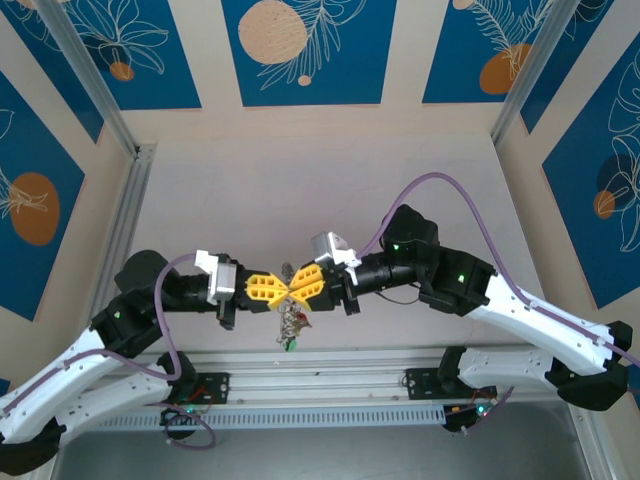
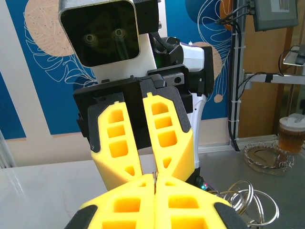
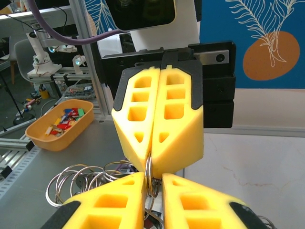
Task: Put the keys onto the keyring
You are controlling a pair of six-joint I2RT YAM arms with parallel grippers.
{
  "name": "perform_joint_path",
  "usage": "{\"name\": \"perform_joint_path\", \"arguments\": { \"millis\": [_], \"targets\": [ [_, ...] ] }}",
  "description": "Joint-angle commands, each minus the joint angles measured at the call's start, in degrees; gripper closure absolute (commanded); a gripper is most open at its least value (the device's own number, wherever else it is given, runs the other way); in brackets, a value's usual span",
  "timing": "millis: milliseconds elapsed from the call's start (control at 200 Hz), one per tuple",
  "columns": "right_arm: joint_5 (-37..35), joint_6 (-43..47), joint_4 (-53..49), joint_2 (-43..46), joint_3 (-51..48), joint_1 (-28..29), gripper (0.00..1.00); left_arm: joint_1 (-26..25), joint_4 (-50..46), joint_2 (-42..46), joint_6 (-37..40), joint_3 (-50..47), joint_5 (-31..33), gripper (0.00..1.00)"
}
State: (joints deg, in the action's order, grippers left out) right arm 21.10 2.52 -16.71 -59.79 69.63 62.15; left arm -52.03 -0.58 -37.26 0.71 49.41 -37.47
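Mid-task: the left fingers (image 3: 136, 121) pinch the keyring (image 3: 149, 174) — the right fingers (image 3: 112, 205) flank it, grip uncertain — keys (image 1: 291, 328) bunched beneath, threading unclear.

Blue wall panels (image 1: 300, 50) with white leaf drawings and orange discs stand on three sides of the pale worktop (image 1: 330, 190), framed by aluminium posts (image 1: 95, 85). Beyond are a wooden door (image 2: 267, 95), a small monitor (image 2: 276, 14) and a grey bench (image 3: 21, 174) bearing an orange tray (image 3: 52, 142).

Blue leaf-print panels (image 1: 305, 50) walled the pale table (image 1: 320, 190). An orange tray (image 3: 59, 125) sat beside that table
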Motion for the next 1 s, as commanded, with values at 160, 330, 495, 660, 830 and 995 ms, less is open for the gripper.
{"name": "perform_joint_path", "arguments": {
  "millis": [160,330,495,660,830,995],
  "targets": [
    [-3.5,1.2,-1.0,0.6,0.7,0.7,1.0,-0.5,7.8,-0.4,-1.7,-0.7,-0.4,1.0],
    [-7.2,3.8,-3.7,1.3,1.7,0.5,1.0,-0.5,1.8,-0.7,0.8,1.5,3.0,1.0],
    [-11.7,8.3,-12.6,-0.2,6.7,0.6,1.0,-0.5,-13.3,-2.1,6.2,8.3,8.9,0.65],
    [-13.6,11.0,-21.4,-4.4,13.1,0.8,1.0,-0.5,-28.9,-5.1,13.7,16.5,15.5,0.53],
    [-13.7,13.0,-26.4,-8.0,17.9,0.9,1.0,-0.6,-34.7,-8.2,16.1,20.3,14.7,0.52],
    [-15.3,14.3,-30.1,-10.9,21.3,1.8,1.0,-0.7,-37.4,-9.8,17.6,21.3,15.7,0.54]
  ]
}}
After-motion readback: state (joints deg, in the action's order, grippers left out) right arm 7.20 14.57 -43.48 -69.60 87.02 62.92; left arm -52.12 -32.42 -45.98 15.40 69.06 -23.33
